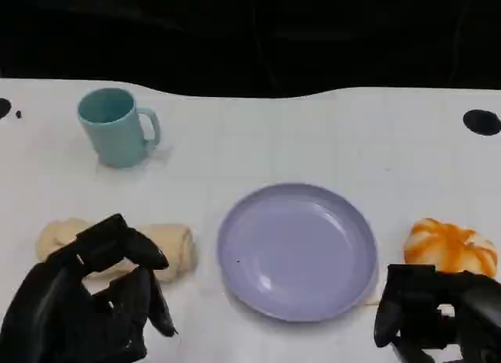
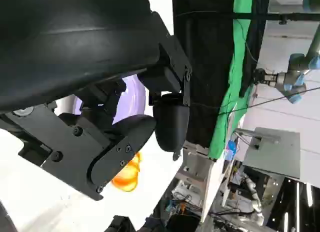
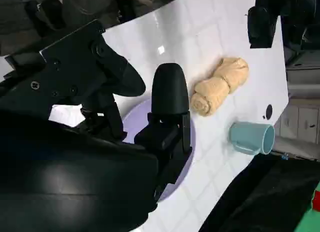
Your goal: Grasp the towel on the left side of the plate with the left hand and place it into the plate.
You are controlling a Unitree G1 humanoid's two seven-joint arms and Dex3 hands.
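Towel: the rolled beige towel [image 1: 168,249] lies on the white surface [image 1: 313,136], just left of the plate [image 1: 297,249].
Left hand: the left hand [image 1: 90,300] hovers over the towel's near-left end, fingers [image 1: 145,257] mostly closed, holding nothing.
Right hand: the right hand [image 1: 434,312] is near right, fingers nearly closed, holding nothing.
Mug: a teal mug [image 1: 116,127] stands far left.

In the head view the left hand [image 1: 86,300] covers the towel [image 1: 168,249] at its 7 o'clock side, and the picture's lower edge cuts off both that hand and the right hand [image 1: 438,312]. The left wrist view shows the plate [image 2: 130,99] and an orange object [image 2: 127,174] only in slivers past the fingers [image 2: 170,122].
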